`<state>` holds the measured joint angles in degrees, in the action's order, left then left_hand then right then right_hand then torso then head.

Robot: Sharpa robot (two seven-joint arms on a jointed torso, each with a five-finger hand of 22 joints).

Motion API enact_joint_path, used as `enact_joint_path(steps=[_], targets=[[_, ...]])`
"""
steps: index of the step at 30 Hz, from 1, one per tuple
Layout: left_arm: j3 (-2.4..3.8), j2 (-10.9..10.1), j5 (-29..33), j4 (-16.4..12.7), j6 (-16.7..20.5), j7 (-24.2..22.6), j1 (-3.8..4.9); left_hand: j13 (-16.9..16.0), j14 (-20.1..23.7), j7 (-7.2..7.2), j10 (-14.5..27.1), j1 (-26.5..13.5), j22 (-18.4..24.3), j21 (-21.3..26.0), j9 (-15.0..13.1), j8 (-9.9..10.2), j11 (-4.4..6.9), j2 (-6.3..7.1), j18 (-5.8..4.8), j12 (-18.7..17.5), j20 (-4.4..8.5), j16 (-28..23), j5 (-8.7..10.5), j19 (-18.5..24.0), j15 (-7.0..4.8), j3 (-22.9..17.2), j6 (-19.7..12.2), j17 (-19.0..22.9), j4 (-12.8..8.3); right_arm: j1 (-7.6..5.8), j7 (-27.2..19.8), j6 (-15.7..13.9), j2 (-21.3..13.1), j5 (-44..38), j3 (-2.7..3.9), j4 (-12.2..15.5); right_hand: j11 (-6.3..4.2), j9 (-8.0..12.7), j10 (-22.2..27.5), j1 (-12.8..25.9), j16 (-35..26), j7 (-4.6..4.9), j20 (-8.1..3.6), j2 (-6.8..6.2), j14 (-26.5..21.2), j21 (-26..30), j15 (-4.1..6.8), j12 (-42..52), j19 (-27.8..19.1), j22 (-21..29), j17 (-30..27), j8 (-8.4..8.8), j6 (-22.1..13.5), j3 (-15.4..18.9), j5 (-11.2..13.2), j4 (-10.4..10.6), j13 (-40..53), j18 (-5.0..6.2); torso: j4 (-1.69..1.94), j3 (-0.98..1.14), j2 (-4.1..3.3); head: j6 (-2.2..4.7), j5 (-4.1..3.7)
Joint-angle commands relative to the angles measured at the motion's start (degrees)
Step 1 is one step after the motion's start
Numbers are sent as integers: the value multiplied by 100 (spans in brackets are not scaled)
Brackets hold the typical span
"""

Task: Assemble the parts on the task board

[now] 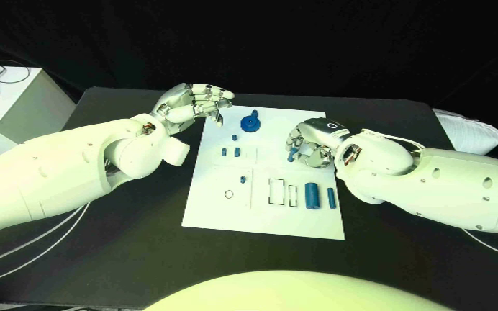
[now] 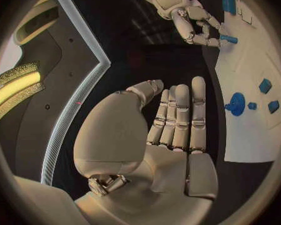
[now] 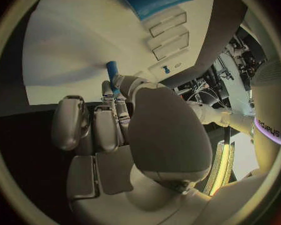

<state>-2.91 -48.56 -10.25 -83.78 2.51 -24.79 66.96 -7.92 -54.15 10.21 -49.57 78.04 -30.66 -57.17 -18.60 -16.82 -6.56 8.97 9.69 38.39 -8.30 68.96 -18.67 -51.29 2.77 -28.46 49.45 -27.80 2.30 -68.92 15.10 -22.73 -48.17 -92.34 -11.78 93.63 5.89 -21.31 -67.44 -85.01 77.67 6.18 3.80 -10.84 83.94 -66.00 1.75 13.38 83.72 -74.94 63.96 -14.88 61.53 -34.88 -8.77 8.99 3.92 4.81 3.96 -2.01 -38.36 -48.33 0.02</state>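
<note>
White rectangular task board (image 1: pixel 213 210) lies flat in the middle of the black table (image 1: pixel 114 253), its long sides running near to far. The robot's left hand (image 1: pixel 194 104) hovers at the board's far left corner, fingers loosely extended and close together, holding nothing; the left wrist view shows its palm bare. Its right hand (image 1: pixel 311 142) is over the board's far right edge, fingers curled inward, and it pinches a small blue peg (image 3: pixel 112 71) between thumb and fingertips, the peg's tip clear of the board's surface. A round blue knob-like part (image 1: pixel 250 122) sits on the far end of the board, between the two hands. On the near right of the board, two blue cylinders (image 1: pixel 314 196) lie side by side, just right of an outlined rectangular slot (image 1: pixel 276 191). Several small blue pieces (image 1: pixel 237 152) are scattered across the middle, and a thin dark ring (image 1: pixel 228 194) lies near the left side.
</note>
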Motion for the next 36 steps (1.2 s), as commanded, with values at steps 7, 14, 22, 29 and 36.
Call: enact_joint_path(steps=[7, 14, 22, 29, 36], targets=[[4, 38, 31, 36, -98, -48, -2, 5, -16, 15, -20, 33, 5, 20, 7, 19, -20, 3, 89, -33, -5, 5, 1, -37, 14, 19, -8, -8, 9, -82, -120, -695, -236, 203, 53, 455, -352, -432, -410, 110, -47, 6, -14, 15, 68, -1, 33, -41, 126, -549, -21, -252, -35, -76, 3, -40, 152, -67, -4, 1, 3, 46, -4], [4, 59, 31, 48, -106, -49, -4, 7, -15, 13, -25, 37, 11, 28, 8, 19, -18, -1, 90, -36, -6, 5, 0, -41, 14, 21, -6, -9, 15, -155, -221, -751, -264, 363, 80, 812, -355, -445, -425, 123, -42, 5, -19, 11, 70, -37, 36, -47, 135, -567, -4, -264, -34, -94, 4, -64, 159, -72, 4, -10, 1, 56, 29], [4, 86, 31, 51, -115, -48, -11, 7, -15, 13, -25, 37, 11, 28, 8, 19, -18, -1, 90, -36, -6, 5, 0, -41, 14, 21, -6, -9, 15, -102, -307, -746, 291, 211, 70, 783, -355, -464, -437, 142, -51, 8, -24, 8, 67, -25, 39, -65, 133, -567, -11, -277, -42, -128, -23, -107, 169, -69, 20, -8, -14, 68, 63], [4, 100, 31, 41, -112, -42, -13, 7, -15, 13, -25, 37, 11, 28, 8, 19, -18, -1, 90, -36, -6, 5, 0, -41, 14, 21, -6, -9, 15, 23, -333, -753, 752, -111, 35, 660, -354, -478, -445, 165, -54, 10, -26, 4, 66, -29, 39, -81, 134, -573, -8, -286, -49, -156, -61, -138, 177, -70, 51, -24, -32, 37, 102], [4, 100, 31, 20, -104, -36, -13, 8, -15, 12, -28, 46, 13, 32, 8, 19, -17, -3, 91, -38, -5, 5, -1, -44, 13, 20, -4, -10, 14, 200, -306, -537, 1075, -273, -17, 482, -353, -488, -448, 180, -69, 11, -27, 0, 60, 6, 39, -92, 127, -563, -31, -291, -55, -175, -83, -162, 183, -64, 68, -33, -44, -7, 144]])
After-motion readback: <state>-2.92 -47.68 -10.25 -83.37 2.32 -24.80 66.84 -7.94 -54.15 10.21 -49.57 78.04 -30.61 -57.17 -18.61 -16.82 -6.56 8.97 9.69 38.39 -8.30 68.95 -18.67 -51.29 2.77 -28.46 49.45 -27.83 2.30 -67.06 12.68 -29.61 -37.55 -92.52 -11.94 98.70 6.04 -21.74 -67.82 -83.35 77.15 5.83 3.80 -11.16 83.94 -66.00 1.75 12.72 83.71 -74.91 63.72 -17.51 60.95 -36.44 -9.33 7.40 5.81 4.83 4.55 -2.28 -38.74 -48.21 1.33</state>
